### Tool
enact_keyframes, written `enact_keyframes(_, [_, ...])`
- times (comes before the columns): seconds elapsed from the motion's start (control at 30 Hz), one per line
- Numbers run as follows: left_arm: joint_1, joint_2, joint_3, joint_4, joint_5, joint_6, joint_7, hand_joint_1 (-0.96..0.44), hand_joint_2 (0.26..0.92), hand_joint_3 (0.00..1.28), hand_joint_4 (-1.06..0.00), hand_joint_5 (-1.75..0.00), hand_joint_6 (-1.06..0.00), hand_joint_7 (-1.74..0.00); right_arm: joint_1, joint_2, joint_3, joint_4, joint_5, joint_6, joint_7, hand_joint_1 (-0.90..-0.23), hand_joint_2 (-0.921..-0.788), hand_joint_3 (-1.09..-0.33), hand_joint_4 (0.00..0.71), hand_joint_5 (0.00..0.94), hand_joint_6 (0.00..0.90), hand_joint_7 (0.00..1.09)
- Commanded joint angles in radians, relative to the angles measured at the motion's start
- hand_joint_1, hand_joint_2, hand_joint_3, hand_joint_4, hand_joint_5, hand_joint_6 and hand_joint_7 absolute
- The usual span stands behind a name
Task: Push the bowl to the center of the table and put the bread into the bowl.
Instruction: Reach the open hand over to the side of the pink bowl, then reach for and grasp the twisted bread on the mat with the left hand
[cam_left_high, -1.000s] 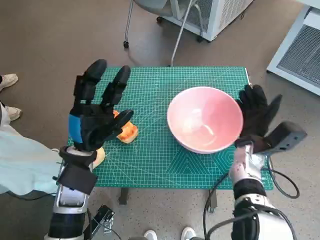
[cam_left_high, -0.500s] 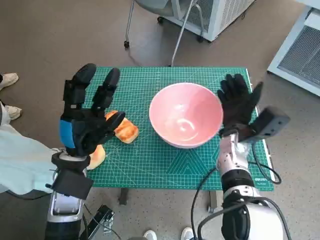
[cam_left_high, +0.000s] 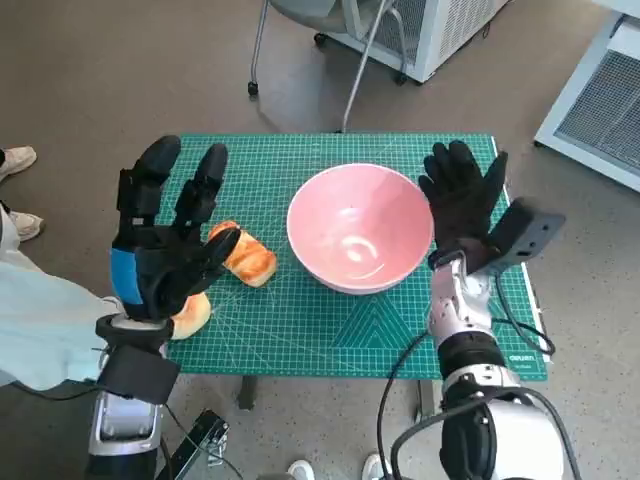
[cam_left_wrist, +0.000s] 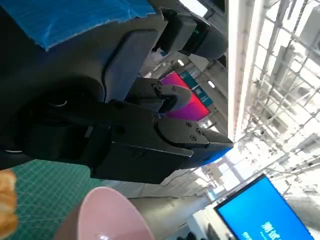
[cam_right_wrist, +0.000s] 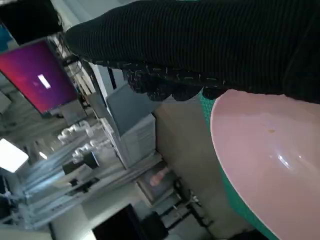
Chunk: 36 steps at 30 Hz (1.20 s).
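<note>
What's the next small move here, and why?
Probably a last short nudge, if any, then switch to the bread. The pink bowl sits about mid-mat with the right hand open against its rim. The bread lies on the green mat beside the bowl, under the raised, open left hand, which should likely lower onto it.

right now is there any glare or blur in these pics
Head view: sharp and evenly lit, with a small glare spot inside the bowl. Left wrist view: the left hand is dark against blown-out ceiling lights. Right wrist view: the background is soft; a highlight shows on the bowl.
</note>
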Motion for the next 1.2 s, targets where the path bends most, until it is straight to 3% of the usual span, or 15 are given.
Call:
enact_keyframes(0.03, [0.001,0.072,0.032,0.008,-0.009,-0.002,-0.037,-0.13,0.919,0.16,-0.38,-0.01,-0.09,-0.71,0.006,-0.031,0.013,-0.003,-0.022,-0.028,0.003,-0.49,-0.921,-0.817,0.293,0.008,0.089,0.63])
enact_keyframes(0.17, [-0.018,0.171,0.055,0.058,-0.01,-0.022,-0.101,-0.13,0.92,0.14,-0.38,-0.01,-0.11,-0.67,0.007,-0.047,0.051,-0.021,-0.058,-0.103,0.003,-0.501,-0.921,-0.81,0.301,0.011,0.096,0.64])
enact_keyframes(0.3, [-0.047,0.292,0.058,0.113,0.007,-0.039,-0.18,-0.12,0.917,0.11,-0.38,-0.01,-0.14,-0.64,0.026,-0.067,0.127,-0.059,-0.138,-0.229,0.01,-0.5,-0.921,-0.817,0.317,0.018,0.1,0.65])
enact_keyframes(0.43, [-0.085,0.388,0.037,0.149,0.043,-0.031,-0.24,-0.09,0.913,0.07,-0.37,0.0,-0.18,-0.57,0.054,-0.098,0.193,-0.109,-0.191,-0.343,0.083,-0.534,-0.921,-0.809,0.339,0.022,0.078,0.69])
enact_keyframes(0.5, [-0.105,0.425,0.024,0.16,0.057,-0.021,-0.271,-0.07,0.909,0.05,-0.36,0.0,-0.21,-0.53,0.068,-0.112,0.216,-0.136,-0.193,-0.389,0.148,-0.55,-0.921,-0.801,0.353,0.027,0.07,0.7])
enact_keyframes(0.6, [-0.142,0.477,-0.005,0.181,0.085,-0.019,-0.316,-0.06,0.904,0.03,-0.36,0.0,-0.25,-0.47,0.095,-0.124,0.243,-0.191,-0.167,-0.445,0.27,-0.564,-0.921,-0.788,0.365,0.031,0.07,0.71])
enact_keyframes(0.73, [-0.186,0.524,-0.047,0.204,0.114,-0.019,-0.369,-0.04,0.891,0.01,-0.36,0.0,-0.31,-0.37,0.13,-0.126,0.266,-0.252,-0.142,-0.495,0.358,-0.575,-0.921,-0.772,0.388,0.041,0.082,0.73])
enact_keyframes(0.9, [-0.242,0.561,-0.103,0.248,0.143,-0.041,-0.422,-0.03,0.875,0.0,-0.34,0.0,-0.36,-0.25,0.173,-0.13,0.29,-0.321,-0.145,-0.53,0.375,-0.594,-0.921,-0.762,0.409,0.049,0.089,0.76])
enact_keyframes(1.2, [-0.381,0.588,-0.246,0.422,0.273,-0.146,-0.457,-0.01,0.834,0.0,-0.34,0.0,-0.42,-0.12,0.23,-0.116,0.3,-0.415,-0.12,-0.501,0.362,-0.599,-0.921,-0.765,0.414,0.05,0.07,0.82])
